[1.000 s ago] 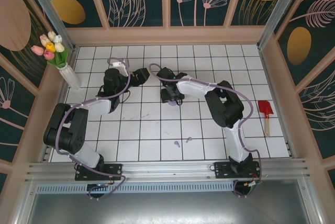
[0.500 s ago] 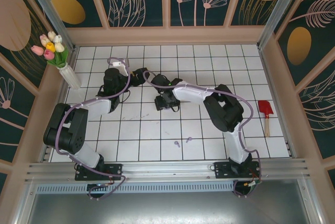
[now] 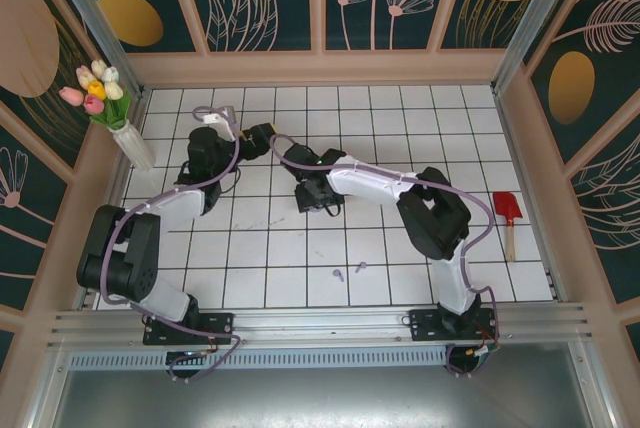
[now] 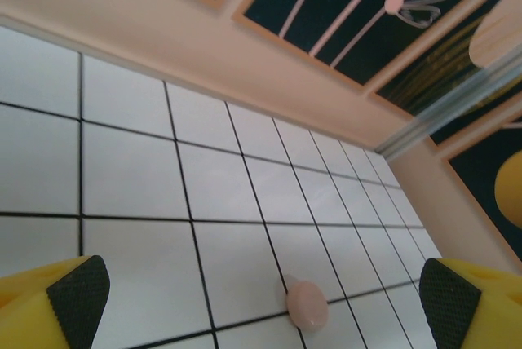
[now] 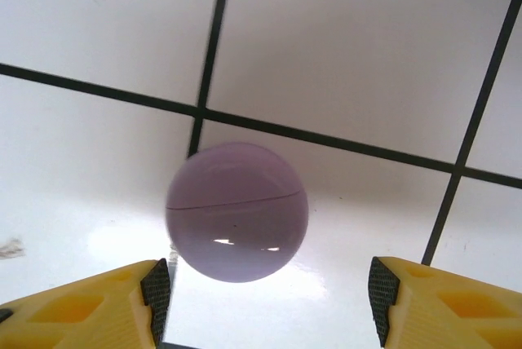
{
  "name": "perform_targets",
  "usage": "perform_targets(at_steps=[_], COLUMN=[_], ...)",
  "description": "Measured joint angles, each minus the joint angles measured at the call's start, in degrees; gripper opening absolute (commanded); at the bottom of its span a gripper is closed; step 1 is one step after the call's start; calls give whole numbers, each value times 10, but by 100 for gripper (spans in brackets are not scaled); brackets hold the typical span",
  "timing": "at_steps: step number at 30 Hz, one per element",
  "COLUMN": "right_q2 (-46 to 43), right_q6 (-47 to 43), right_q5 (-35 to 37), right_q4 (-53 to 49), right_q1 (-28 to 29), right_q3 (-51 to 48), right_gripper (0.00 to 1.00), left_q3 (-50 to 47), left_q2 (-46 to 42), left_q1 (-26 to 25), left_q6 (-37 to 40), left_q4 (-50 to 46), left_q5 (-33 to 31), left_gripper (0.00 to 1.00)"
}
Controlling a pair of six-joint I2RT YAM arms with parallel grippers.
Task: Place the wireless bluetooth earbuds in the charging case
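Note:
Two lilac earbuds (image 3: 340,273) (image 3: 361,267) lie on the white tiles near the front middle. In the right wrist view a shut round lilac case (image 5: 236,210) rests on the tiles just ahead of my right gripper (image 5: 269,292), whose fingers stand wide open on either side of it without touching. From above, that right gripper (image 3: 312,196) hangs low over the table's middle and covers the case. My left gripper (image 3: 258,138) is at the back left. It is open (image 4: 261,292), with a small shut pink case (image 4: 307,304) on the tiles between and ahead of its fingers. No pink buds are in sight.
A vase of tulips (image 3: 110,98) stands in the back left corner. A red toy shovel (image 3: 508,214) lies at the right edge. Wooden walls (image 3: 320,68) ring the tiled table (image 3: 300,248).
My right gripper slid left and toward the front, now covering the lilac case from above. The left arm swung its gripper back and slightly left.

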Motion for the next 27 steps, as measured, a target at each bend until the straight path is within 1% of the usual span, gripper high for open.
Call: perform_targets(at_steps=[4, 8, 15, 27], right_q2=[28, 66, 102, 105], right_q6=[6, 15, 27, 21], right_q5=[10, 13, 15, 10], right_q4=[-21, -38, -57, -56], right_q1=[0, 0, 0, 1], right_q3=[57, 95, 97, 97], right_gripper=[68, 68, 68, 66], left_q3=[0, 0, 0, 0], left_q2=[-14, -18, -18, -18], left_q1=[24, 31, 31, 31], left_q6=[0, 0, 0, -5], left_q4=[-1, -2, -5, -5], left_q5=[-4, -4, -4, -2], left_gripper=[99, 99, 99, 99])
